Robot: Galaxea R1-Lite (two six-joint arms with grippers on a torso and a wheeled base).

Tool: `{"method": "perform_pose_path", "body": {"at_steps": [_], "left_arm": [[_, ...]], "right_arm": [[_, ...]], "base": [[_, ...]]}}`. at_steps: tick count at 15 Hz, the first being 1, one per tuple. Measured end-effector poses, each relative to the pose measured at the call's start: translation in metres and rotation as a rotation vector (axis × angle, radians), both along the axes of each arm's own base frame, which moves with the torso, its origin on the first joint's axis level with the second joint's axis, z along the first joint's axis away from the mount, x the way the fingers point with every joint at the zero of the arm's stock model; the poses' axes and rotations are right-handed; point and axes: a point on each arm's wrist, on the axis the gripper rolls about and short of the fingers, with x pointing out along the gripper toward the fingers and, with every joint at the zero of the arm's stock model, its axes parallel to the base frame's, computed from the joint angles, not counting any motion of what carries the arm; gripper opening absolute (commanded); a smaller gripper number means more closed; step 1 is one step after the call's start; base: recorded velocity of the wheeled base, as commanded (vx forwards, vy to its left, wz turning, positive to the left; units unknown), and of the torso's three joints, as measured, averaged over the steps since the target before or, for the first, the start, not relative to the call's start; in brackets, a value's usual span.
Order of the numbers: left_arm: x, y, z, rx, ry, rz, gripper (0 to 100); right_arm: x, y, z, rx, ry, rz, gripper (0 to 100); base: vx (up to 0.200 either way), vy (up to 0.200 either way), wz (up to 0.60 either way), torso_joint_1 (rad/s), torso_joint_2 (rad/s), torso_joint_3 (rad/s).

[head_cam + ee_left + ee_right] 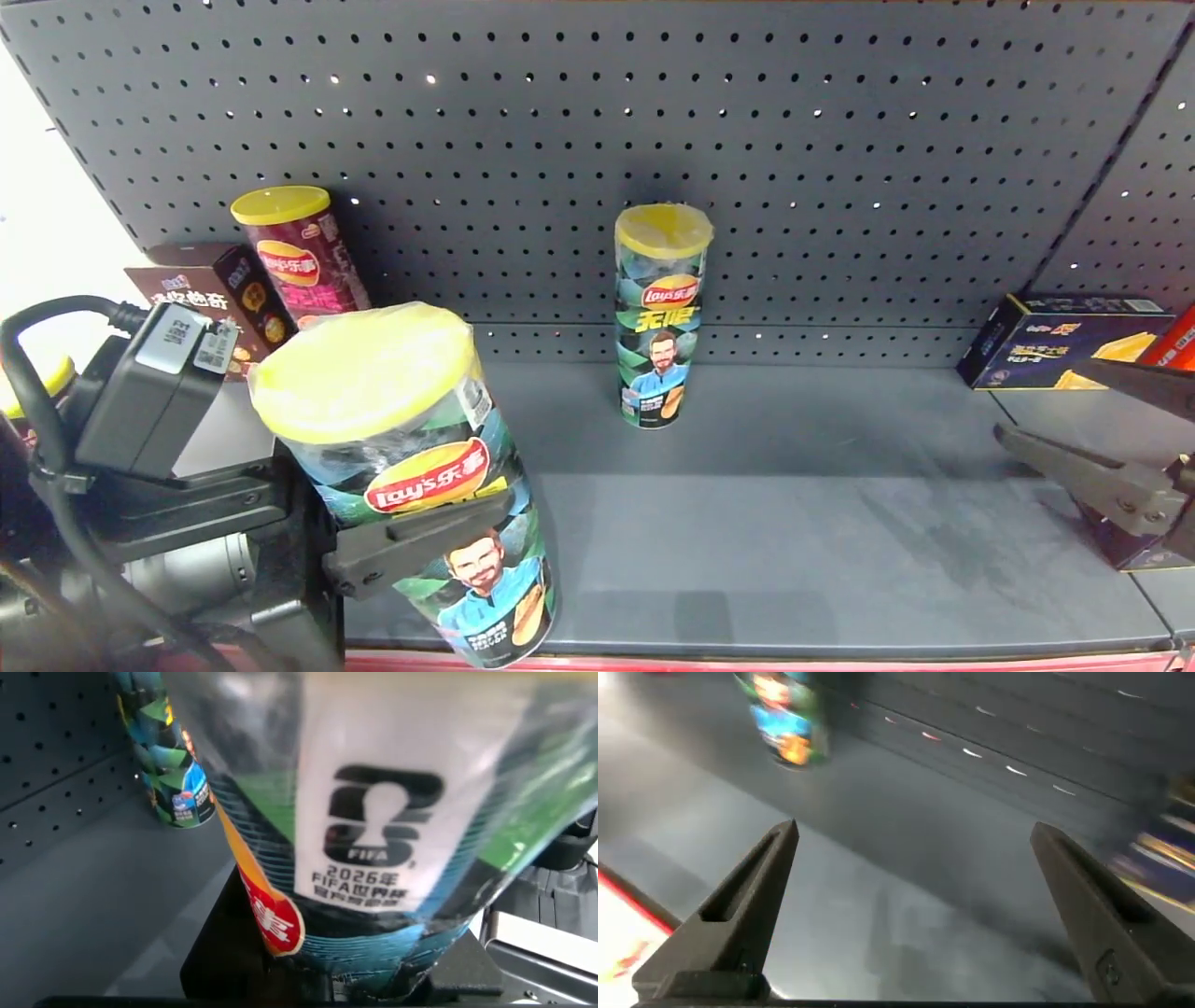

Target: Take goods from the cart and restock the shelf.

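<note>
Holding chips can [392, 411] mid-body in my left pincer [434, 532]: likely light, stiff tube, slick wrap, dentable, so moderate squeeze. My right pincer [915, 831] gapes wide above shelf [794, 523].

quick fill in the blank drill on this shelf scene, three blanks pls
The left gripper is shut on a chips can with a ____ lid.
A matching can stands ____ at the back of the shelf.
The right gripper is wide ____, holding nothing.
Missing words: yellow; upright; open.
</note>
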Motion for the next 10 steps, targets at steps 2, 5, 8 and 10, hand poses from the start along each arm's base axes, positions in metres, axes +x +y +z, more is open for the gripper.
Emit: {"method": "perform_pose_path", "body": {"at_steps": [2,5,8,10], "left_arm": [[0.001,0.001,0.003,-0.005,-0.009,0.011,0],[0.002,0.003,0.002,-0.004,-0.007,0.019,0],[0.006,0.001,0.001,0.0,0.0,0.021,0],[0.009,0.0,0.001,0.003,0.006,0.023,0]], "right_arm": [[0.023,0.012,0.003,0.009,0.035,0.047,100],[0.059,0.026,0.006,0.014,0.061,0.101,100],[0.102,0.04,0.015,0.028,0.017,0.221,100],[0.132,0.049,0.021,0.027,-0.022,0.307,100]], "base": [[0.0,0.0,0.0,0.0,0.0,0.0],[0.0,0.0,0.0,0.0,0.0,0.0],[0.0,0.0,0.0,0.0,0.0,0.0],[0.0,0.0,0.0,0.0,0.0,0.0]]}}
